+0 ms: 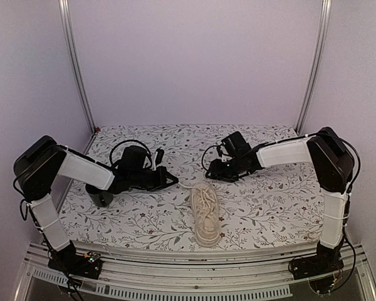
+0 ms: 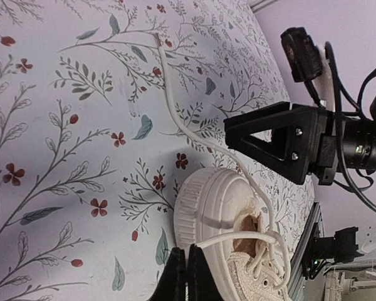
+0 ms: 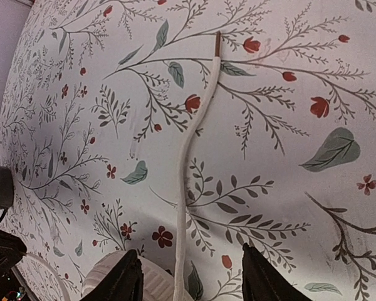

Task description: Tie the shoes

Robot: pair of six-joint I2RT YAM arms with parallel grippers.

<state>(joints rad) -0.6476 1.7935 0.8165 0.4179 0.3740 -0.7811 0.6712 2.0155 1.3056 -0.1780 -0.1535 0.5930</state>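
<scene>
The cream sneaker lies on the flowered desk, toward its front edge. Just beyond it, the left claw is pinched together on a lace. The right claw stands apart, straddling the other lace, which stretches away across the desk.

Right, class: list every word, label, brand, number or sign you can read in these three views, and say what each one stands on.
None: no view holds any readable text.
The sneaker: no brand mark or number shows.
The floral table cover: printed leaves and flowers only.
The left arm and the right arm: no legible label.
</scene>
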